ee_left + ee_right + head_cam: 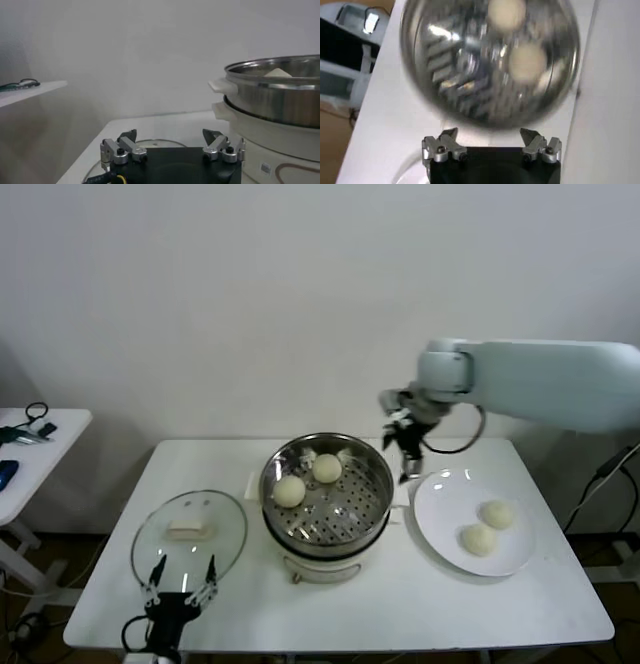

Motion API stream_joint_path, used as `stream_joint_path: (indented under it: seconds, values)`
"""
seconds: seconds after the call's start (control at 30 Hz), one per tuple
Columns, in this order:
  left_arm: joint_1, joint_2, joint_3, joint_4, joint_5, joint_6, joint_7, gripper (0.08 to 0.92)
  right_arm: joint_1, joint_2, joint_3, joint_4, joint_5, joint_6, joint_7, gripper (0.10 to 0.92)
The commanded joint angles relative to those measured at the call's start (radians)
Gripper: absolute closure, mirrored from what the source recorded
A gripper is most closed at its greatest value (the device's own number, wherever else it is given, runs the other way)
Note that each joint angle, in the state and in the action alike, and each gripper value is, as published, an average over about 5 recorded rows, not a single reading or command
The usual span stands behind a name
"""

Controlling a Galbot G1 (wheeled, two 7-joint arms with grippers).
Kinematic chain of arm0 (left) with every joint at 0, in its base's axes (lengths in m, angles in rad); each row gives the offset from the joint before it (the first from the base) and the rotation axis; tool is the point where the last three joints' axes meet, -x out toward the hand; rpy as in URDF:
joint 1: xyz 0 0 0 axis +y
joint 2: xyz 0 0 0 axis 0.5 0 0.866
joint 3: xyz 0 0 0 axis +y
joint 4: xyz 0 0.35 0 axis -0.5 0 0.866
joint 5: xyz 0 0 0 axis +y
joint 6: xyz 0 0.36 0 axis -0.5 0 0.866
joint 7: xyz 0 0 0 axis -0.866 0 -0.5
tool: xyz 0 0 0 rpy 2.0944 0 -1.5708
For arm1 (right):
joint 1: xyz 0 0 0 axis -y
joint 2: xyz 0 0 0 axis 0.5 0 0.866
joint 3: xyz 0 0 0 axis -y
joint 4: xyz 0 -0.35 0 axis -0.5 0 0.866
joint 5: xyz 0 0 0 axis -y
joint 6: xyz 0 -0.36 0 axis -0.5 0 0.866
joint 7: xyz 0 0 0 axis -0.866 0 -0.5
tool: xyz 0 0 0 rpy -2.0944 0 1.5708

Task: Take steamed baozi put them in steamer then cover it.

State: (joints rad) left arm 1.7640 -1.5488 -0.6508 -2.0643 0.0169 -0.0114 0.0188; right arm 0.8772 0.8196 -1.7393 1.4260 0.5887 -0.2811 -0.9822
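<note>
Head view: steamer (327,496) at table (420,599) centre, uncovered. Two baozi (327,468) (289,490) lie on its perforated tray, toward the far-left part. Two more baozi (497,514) (479,539) lie on the white plate (440,499) just right of the steamer, close together but apart. Glass lid (189,533) lies flat on the table left of the steamer.

Right gripper (408,456) hangs in the air between the steamer's far-right rim and the plate's far edge, pointing down. Its wrist view shows what the head view cannot: fingers (447,141) spread apart, nothing between them, with the steamer (470,100) below and both buns (507,11) (526,59) inside it, blurred.

Left gripper (181,589) is held in the air at the table's near-left edge, just in front of the lid. Its wrist view looks level across the table: fingers (126,141) parted and empty, the lid's rim (150,143) just beyond them, the steamer (280,100) seen side-on, steel pot above white base, one bun top (277,73) showing over the rim. The plate does not appear here.

A side table (40,446) stands at far left.
</note>
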Motion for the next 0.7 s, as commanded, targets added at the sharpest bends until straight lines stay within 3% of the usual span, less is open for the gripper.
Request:
stream_joint_path:
  seconds: [0.03,0.27,0.7]
  values:
    - [0.0,0.0,0.001,0.002,0.003,0.0,0.001,0.177,-0.223,-0.348,0.108,-0.04,-0.291,0.092,-0.074,0.203]
    - [0.0,0.001,-0.006,0.0,0.005,0.005,0.001,0.177,-0.492,-0.34,0.317,-0.101,-0.4,0.062,-0.039,0.203]
    - [0.015,-0.001,-0.011,-0.002,0.011,0.002,-0.002,0.177,-0.744,-0.275,0.545,-0.175,-0.451,0.022,0.023,0.203]
